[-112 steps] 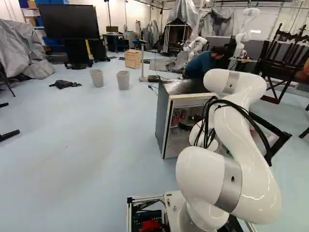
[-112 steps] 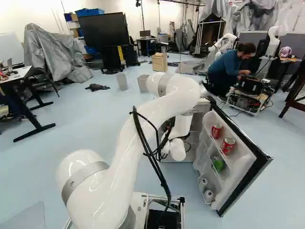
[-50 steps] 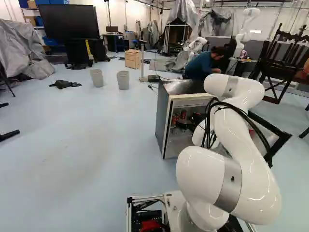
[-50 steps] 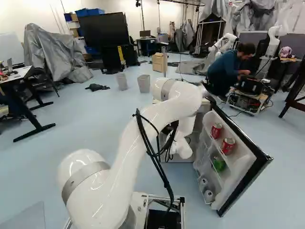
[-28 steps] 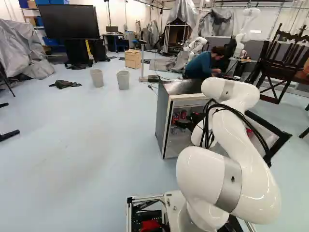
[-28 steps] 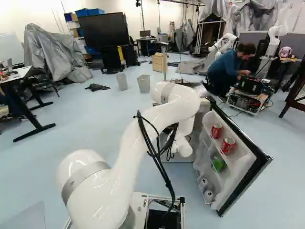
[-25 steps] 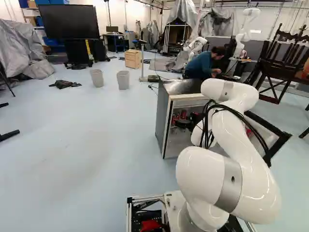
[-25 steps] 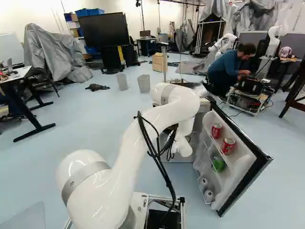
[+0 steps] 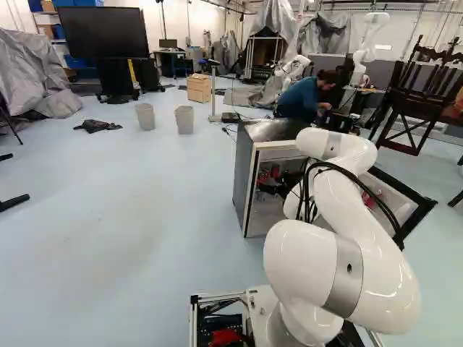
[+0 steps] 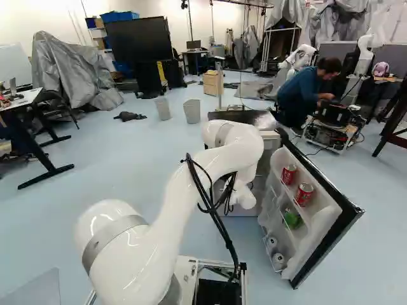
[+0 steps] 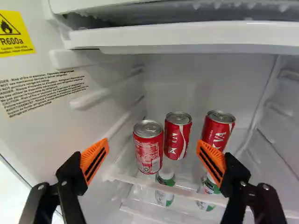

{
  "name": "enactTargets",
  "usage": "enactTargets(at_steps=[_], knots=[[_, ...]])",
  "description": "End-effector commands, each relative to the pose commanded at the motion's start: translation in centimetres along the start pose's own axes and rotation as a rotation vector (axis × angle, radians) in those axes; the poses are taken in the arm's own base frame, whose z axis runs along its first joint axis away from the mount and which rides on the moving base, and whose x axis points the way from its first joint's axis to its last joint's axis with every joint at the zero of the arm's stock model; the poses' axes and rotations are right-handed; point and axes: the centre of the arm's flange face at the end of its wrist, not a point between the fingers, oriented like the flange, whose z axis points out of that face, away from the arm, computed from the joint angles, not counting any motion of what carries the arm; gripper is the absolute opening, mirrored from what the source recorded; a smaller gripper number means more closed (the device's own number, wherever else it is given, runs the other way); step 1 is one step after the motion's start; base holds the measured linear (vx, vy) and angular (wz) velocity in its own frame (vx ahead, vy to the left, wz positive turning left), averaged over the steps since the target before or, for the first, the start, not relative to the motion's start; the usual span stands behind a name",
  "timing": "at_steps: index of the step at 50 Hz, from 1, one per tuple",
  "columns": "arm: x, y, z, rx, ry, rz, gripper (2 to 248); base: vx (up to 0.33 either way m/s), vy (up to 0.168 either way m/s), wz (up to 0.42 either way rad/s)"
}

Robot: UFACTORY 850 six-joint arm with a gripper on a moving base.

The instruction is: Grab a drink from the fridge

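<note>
Black metal and orange pads are making up the two-fingered gripper (image 9: 276, 189), which is reaching into the grey-sided fridge (image 9: 244, 173) near the middle of the left base view. In the wrist view, the gripper (image 11: 153, 149) is standing wide open, with nothing being held. Ahead, between its fingers, a red drink can with a silver top (image 11: 148, 147) is standing upright just beside a second red can (image 11: 177, 135); a third red can (image 11: 219, 131) is standing farther along, its lower part being hidden by one orange pad (image 11: 212, 161). All three are resting on a clear shelf (image 11: 140, 180), beneath which green-and-white containers (image 11: 164, 198) are showing. A yellow warning sticker (image 11: 15, 35) is clinging to the inner wall. Farther out, the glossy white arm (image 9: 369, 242) is curving across the right half of the left base view, black cables (image 9: 349, 173) looping along it. At the right of the right base view, the black-edged, white-lined door (image 10: 321, 222) is standing open, its racks holding an upper red can (image 10: 289, 174) and a lower red can (image 10: 304, 194).
</note>
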Motion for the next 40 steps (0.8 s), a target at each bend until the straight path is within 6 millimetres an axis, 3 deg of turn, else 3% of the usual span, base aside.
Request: enactTargets(at_steps=[40], knots=[[-0.2, 0.0, 2.3, 0.06, 0.025, -0.041, 247, 0.0, 0.0, 0.0]])
